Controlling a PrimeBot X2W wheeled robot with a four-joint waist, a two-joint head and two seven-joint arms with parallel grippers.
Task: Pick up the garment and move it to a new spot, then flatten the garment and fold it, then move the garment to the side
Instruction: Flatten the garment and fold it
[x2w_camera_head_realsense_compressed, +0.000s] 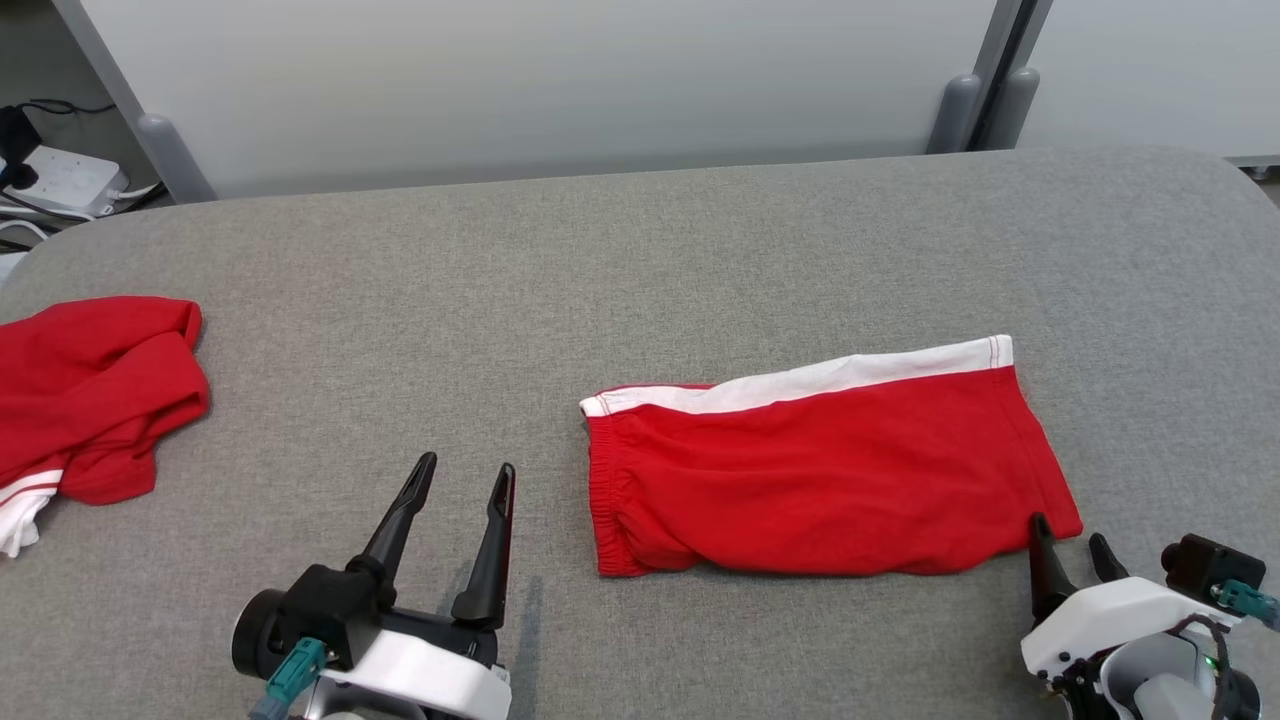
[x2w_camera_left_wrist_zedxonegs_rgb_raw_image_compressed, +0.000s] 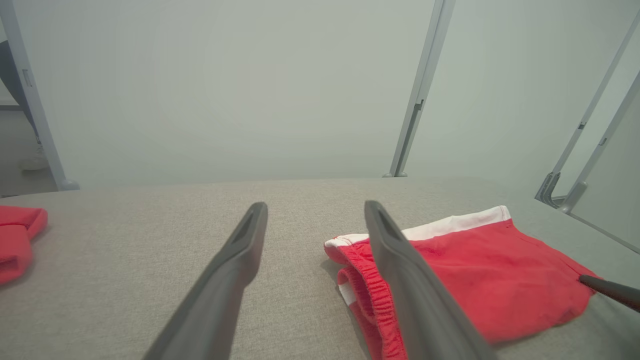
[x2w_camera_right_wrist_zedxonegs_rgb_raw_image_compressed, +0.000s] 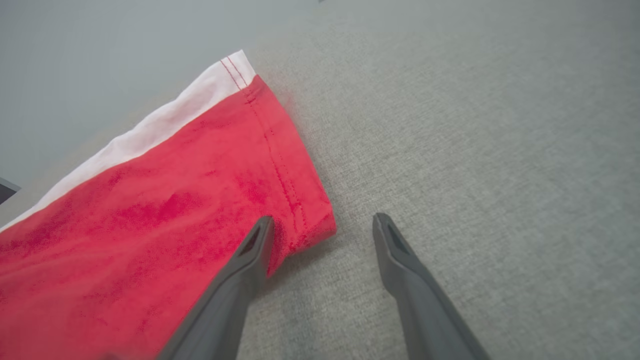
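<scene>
While I scanned from the left edge, a crumpled red cloth lay bunched at the far left of the grey table, well apart from everything else, and I judged it no part of this fold. Next along, the left gripper hung low over bare table with its two fingers spread wide and nothing between them, just beside the elastic waistband end of the garment. That garment, red shorts with a white stripe along the far edge, lay right of centre as a flat, fairly neat oblong, doubled over on itself. At its near right corner sat the right gripper, fingers apart and gripping nothing. In the right wrist view one finger overlapped the hemmed corner while the other stood over bare table; I could not tell whether the first touched the cloth. By my reading the moving, flattening and folding were done, or nearly so if another fold was wanted. What remained was carrying the folded shorts to the side, which would need the grippers to close on them.
</scene>
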